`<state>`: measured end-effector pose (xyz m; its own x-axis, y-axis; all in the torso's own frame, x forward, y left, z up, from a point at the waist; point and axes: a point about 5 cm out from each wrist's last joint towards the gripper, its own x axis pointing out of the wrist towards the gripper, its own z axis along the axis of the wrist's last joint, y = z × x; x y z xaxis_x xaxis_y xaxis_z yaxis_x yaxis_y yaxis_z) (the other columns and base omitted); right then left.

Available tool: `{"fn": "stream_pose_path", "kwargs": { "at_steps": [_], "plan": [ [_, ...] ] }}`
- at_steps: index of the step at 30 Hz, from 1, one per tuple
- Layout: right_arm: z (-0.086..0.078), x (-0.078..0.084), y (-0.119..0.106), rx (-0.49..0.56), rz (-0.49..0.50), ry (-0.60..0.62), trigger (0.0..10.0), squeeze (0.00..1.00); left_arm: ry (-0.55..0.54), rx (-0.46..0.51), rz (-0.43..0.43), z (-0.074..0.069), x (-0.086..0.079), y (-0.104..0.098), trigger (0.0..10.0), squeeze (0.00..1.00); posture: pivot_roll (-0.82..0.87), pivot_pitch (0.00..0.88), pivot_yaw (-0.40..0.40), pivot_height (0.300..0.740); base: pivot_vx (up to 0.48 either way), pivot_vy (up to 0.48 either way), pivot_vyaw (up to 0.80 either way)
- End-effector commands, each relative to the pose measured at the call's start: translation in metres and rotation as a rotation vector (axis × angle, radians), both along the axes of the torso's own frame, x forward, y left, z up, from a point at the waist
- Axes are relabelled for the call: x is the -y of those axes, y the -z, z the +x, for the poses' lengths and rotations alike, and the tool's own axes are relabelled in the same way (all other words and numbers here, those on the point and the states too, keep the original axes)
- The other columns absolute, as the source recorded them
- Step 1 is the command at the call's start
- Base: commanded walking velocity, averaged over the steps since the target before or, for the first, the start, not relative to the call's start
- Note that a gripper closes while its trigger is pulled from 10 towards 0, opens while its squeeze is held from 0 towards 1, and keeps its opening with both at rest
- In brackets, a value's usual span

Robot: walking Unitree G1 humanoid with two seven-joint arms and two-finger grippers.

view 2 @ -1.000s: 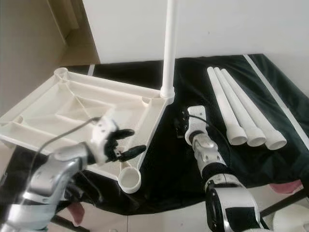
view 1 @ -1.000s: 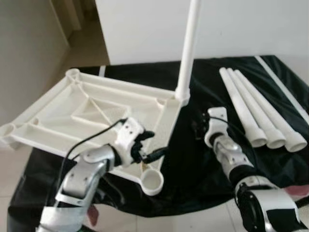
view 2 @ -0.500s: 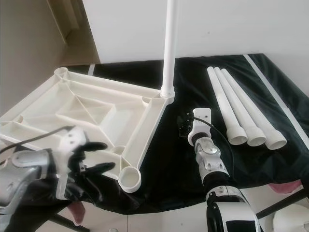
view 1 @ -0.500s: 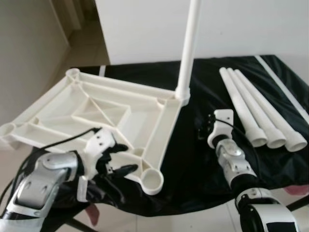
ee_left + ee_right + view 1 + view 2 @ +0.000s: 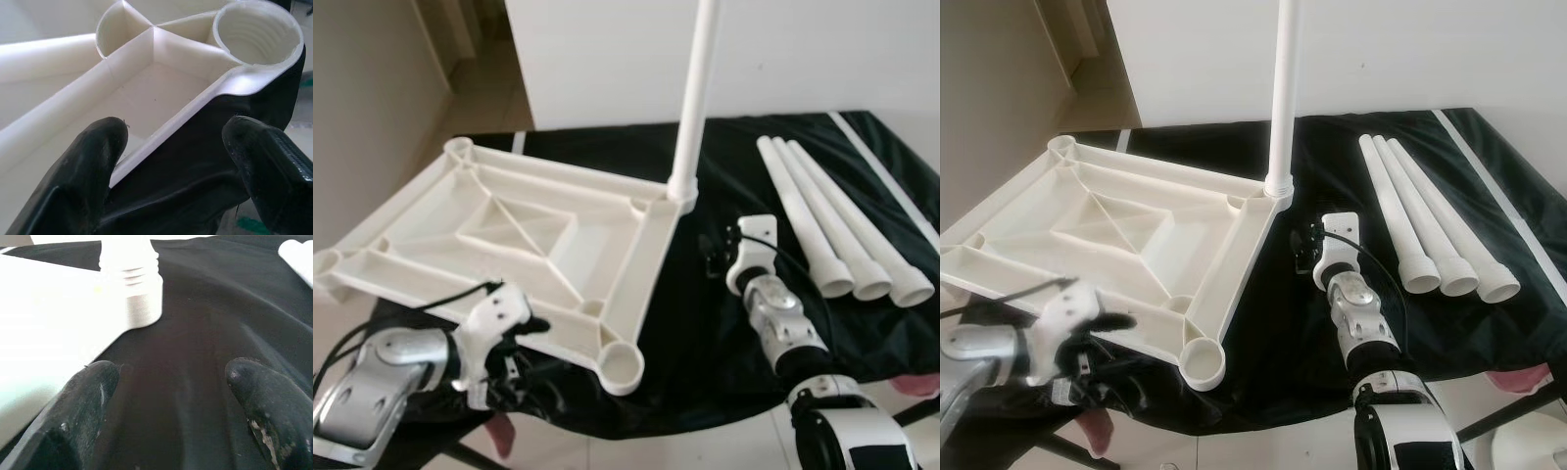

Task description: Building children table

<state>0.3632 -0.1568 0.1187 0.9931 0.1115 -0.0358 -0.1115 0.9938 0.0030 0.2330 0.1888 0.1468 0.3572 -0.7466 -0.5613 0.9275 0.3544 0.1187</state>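
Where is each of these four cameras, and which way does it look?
Left and right eye views: on the head, looking down at the tabletop, fitted leg, three loose legs and both arms.
Left wrist view: along the open left end effector at the tabletop's empty socket.
Right wrist view: along the open right end effector at the fitted leg's base.
Shared: all show the tabletop.

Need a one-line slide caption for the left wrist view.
Open left gripper at the edge of the upturned white tabletop, near its empty threaded leg socket, over black cloth.
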Motion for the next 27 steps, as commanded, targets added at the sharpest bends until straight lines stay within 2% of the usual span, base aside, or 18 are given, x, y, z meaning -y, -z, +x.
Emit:
{"fn": "stream_pose_path", "kwargs": {
  "at_steps": [1, 11, 17, 25, 27],
  "plan": [
    [0.001, -0.003, 0.001, -0.018, 0.012, -0.01, 10.0, 0.0, 0.06, -0.074, 0.028, -0.006, 0.0, 0.009, 10.0, 0.0, 0.03, 0.034, 0.014, 0.74, 0.0, 0.0, 0.0],
    [0.008, -0.015, -0.002, -0.057, 0.029, -0.039, 10.0, 0.0, 0.073, -0.076, 0.031, -0.009, 0.011, 0.014, 10.0, 0.0, 0.03, 0.025, 0.02, 0.74, 0.0, 0.0, 0.0],
    [0.013, -0.028, 0.002, -0.132, 0.008, -0.092, 10.0, 0.0, 0.124, -0.087, -0.002, -0.013, 0.03, 0.021, 10.0, 0.0, 0.03, 0.033, 0.022, 0.74, 0.0, 0.0, 0.0],
    [0.014, -0.032, 0.004, -0.161, -0.008, -0.107, 10.0, 0.0, 0.14, -0.072, -0.035, -0.012, 0.047, 0.024, 10.0, 0.0, 0.04, 0.037, 0.018, 0.74, 0.0, 0.0, 0.0],
    [0.014, -0.034, 0.005, -0.172, -0.007, -0.112, 10.0, 0.0, 0.145, -0.057, -0.045, -0.01, 0.058, 0.027, 10.0, 0.0, 0.04, 0.037, 0.018, 0.74, 0.0, 0.0, 0.0]
  ]
}}
